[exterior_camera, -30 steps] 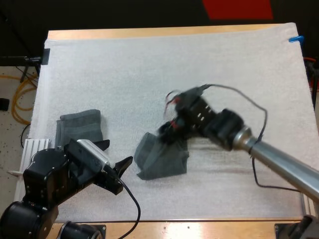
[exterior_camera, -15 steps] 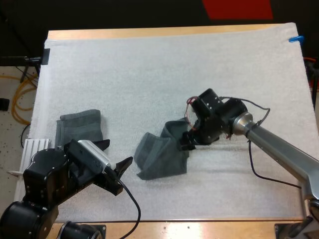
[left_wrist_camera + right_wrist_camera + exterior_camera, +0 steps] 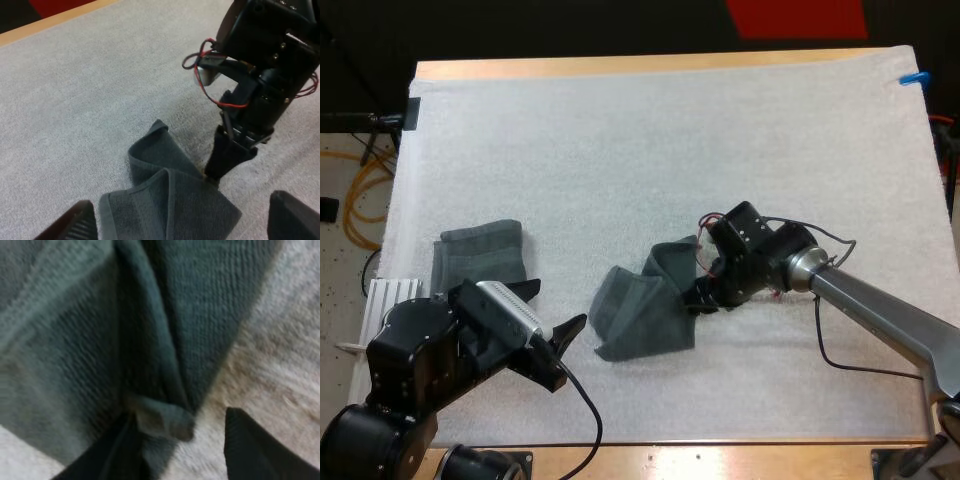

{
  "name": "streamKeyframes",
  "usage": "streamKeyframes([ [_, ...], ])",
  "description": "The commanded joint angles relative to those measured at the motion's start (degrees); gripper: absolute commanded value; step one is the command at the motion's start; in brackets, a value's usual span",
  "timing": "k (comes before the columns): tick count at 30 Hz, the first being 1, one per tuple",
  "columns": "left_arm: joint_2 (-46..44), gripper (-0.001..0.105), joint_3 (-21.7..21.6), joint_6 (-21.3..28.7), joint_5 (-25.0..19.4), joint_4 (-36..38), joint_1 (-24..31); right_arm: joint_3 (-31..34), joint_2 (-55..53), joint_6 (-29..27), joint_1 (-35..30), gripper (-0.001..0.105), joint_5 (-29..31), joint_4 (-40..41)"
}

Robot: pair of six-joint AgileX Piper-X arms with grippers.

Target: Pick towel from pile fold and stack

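A crumpled dark grey-green towel (image 3: 642, 312) lies mid-mat, its right part bunched into a raised fold. My right gripper (image 3: 704, 296) is low at that fold's right edge. In the right wrist view its fingers (image 3: 252, 452) stand apart, and a towel corner (image 3: 162, 420) lies between them against one finger, with bare mat beside the other. A folded towel (image 3: 480, 255) rests at the left of the mat. My left gripper (image 3: 556, 308) hovers open between the two towels. In the left wrist view the left gripper (image 3: 185, 222) faces the crumpled towel (image 3: 165, 200), with the right gripper (image 3: 231, 155) at the towel's far edge.
A white ribbed block (image 3: 394, 292) sits at the mat's left edge beside the folded towel. The white mat (image 3: 650, 140) stretches bare toward the far side and the right. The table's wooden front edge (image 3: 720, 460) runs just behind my left arm.
My right arm swung down and to the right, ending low at the crumpled towel's right edge. The towel's right part rose into a fold. The left arm stayed still.
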Motion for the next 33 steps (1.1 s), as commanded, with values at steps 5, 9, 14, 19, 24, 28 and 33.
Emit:
streamKeyframes([
  [5, -0.06, 0.067, -0.03, 0.3, 0.38, -0.58, -0.17, -0.09, 3.44, 2.02, 0.01, 0.039, -6.11, -1.27],
  [9, -0.06, 0.067, -0.03, 0.3, 0.38, -0.58, -0.17, -0.09, 4.49, 2.2, 0.36, 0.035, -6.35, -1.99],
  [14, -0.06, 0.067, -0.03, 0.3, 0.38, -0.58, -0.17, -0.09, 3.72, 3.09, 0.49, 0.0, -6.31, -3.36],
  [19, -0.06, 0.067, -0.03, 0.3, 0.38, -0.58, -0.17, -0.61, -0.06, 2.52, 0.49, 0.0, -3.42, -3.1],
  [24, -0.06, 0.067, -0.03, 0.3, 0.38, -0.58, -0.17, -4.17, -5.94, -2.2, 0.49, 0.0, 9.76, -0.85],
  [28, -0.06, 0.067, -0.03, 0.3, 0.38, -0.58, -0.17, -9.23, -11.34, -8.55, 0.26, 0.0, 30.14, 1.03],
  [33, -0.06, 0.067, -0.03, 0.3, 0.38, -0.58, -0.17, -15.74, -16.87, -18.72, 0.08, 0.0, 53.51, -2.48],
])
